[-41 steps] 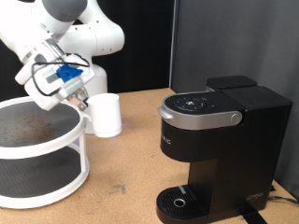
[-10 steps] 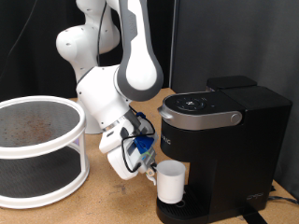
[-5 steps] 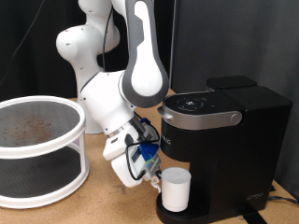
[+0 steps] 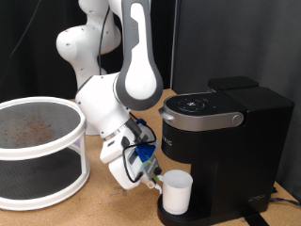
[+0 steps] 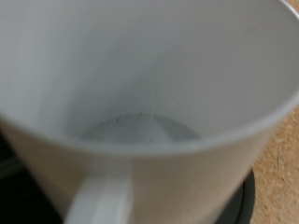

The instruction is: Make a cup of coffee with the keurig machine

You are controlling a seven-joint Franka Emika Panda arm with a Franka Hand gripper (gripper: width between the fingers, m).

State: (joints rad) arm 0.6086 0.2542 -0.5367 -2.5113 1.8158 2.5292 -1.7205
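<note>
The cup (image 4: 177, 191), a plain white mug, stands upright on the round drip tray (image 4: 166, 209) of the keurig machine (image 4: 226, 132), under its brew head. The machine's silver-grey lid is down. My gripper (image 4: 156, 177) is right beside the cup on the exterior view's left, at the height of its rim. The fingers themselves are not clear there. The wrist view is filled by the cup (image 5: 140, 84), seen from above with an empty inside and its handle (image 5: 98, 201) pointing at the camera. No fingers show in it.
A white two-tier round rack (image 4: 42, 151) stands at the exterior view's left on the wooden table (image 4: 103, 207). The white arm base (image 4: 89, 47) rises behind my arm. A cable (image 4: 277, 198) runs by the machine's lower right corner.
The cup has gone from beside the rack to the machine and been lowered onto the drip tray. In the last half second my hand shifted slightly left; the cup stayed put.
</note>
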